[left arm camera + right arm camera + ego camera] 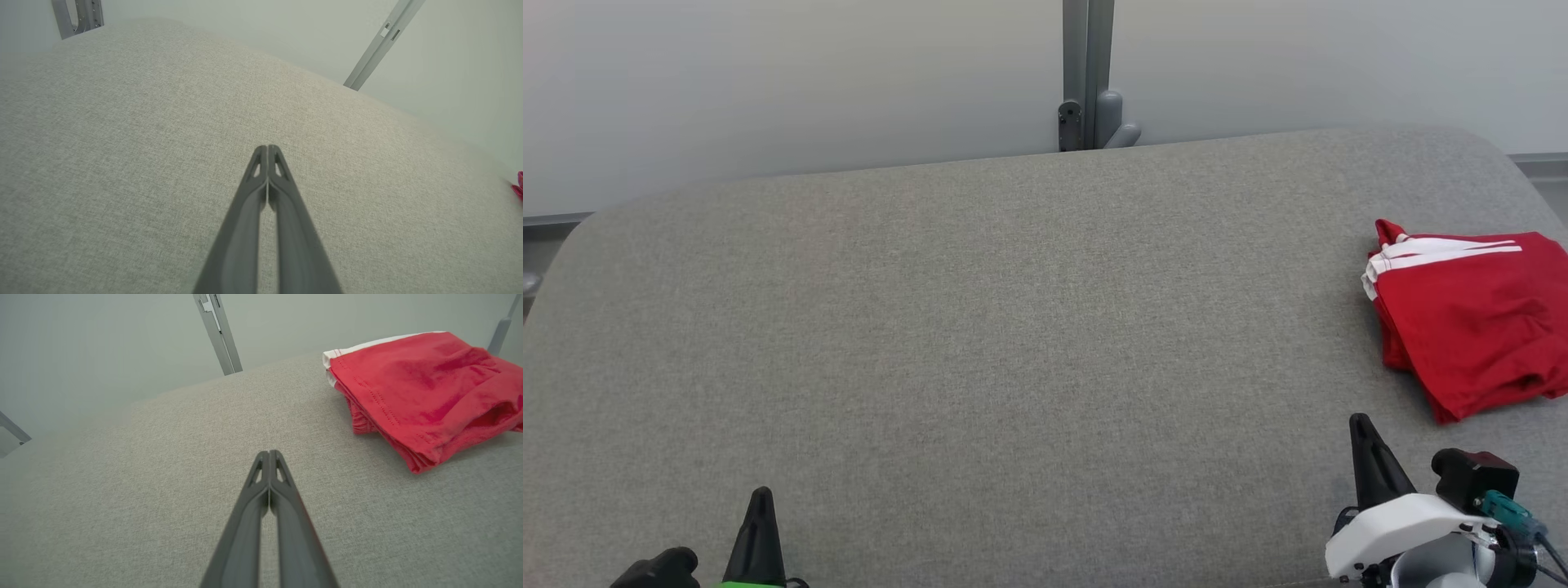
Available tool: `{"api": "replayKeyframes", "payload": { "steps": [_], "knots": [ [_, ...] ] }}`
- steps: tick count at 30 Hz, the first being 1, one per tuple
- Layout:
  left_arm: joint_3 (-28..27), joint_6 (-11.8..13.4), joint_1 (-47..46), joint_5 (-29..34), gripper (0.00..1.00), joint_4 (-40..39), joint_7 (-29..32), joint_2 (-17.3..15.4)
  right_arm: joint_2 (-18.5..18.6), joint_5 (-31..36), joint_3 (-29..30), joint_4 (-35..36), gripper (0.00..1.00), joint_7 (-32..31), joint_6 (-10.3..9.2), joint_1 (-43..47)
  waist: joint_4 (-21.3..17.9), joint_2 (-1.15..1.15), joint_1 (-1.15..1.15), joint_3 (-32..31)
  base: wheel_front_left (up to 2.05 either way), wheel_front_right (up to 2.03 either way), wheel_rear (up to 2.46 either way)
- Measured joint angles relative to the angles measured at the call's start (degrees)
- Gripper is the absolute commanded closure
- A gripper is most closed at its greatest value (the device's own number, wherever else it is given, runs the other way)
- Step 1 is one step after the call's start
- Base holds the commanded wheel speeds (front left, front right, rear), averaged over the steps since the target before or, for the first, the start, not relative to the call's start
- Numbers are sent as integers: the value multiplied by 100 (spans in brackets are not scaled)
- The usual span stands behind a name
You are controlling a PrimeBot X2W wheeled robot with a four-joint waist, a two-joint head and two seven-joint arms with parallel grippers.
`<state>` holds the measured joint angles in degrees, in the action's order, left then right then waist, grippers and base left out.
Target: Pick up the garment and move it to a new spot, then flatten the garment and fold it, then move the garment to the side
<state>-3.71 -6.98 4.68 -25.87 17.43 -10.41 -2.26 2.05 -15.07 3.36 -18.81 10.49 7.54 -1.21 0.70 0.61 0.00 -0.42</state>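
While left pincer and right pincer point forward, both pinched closed, empty, garment apart

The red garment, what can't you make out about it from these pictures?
Head view: the garment runs off the right edge.
Right wrist view: the top fold hides the layers beneath; its type is unclear.
Left wrist view: a blurred red sliver at the right edge.
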Motion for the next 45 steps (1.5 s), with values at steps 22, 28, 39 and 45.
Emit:
{"api": "replayKeyframes", "payload": {
  "steps": [22,28,39,45],
  "knots": [
    [-66,-7,-269,-1834,100,-86,472,-2,9,-2146,86,159,100,-448,0,-90,-14,0,0,11,0,0,0],
    [-82,-7,-356,-2291,100,-115,582,-3,14,-2685,107,194,100,-573,-1,-119,-18,0,0,15,0,0,0],
    [-113,-8,-475,-3081,100,-159,784,-9,26,-3564,148,248,100,-769,-1,-166,-24,0,0,20,0,0,0],
    [-126,-10,-538,-3467,100,-176,882,-12,31,-4021,166,280,100,-881,-1,-193,-28,0,0,24,0,0,0]
  ]
}}
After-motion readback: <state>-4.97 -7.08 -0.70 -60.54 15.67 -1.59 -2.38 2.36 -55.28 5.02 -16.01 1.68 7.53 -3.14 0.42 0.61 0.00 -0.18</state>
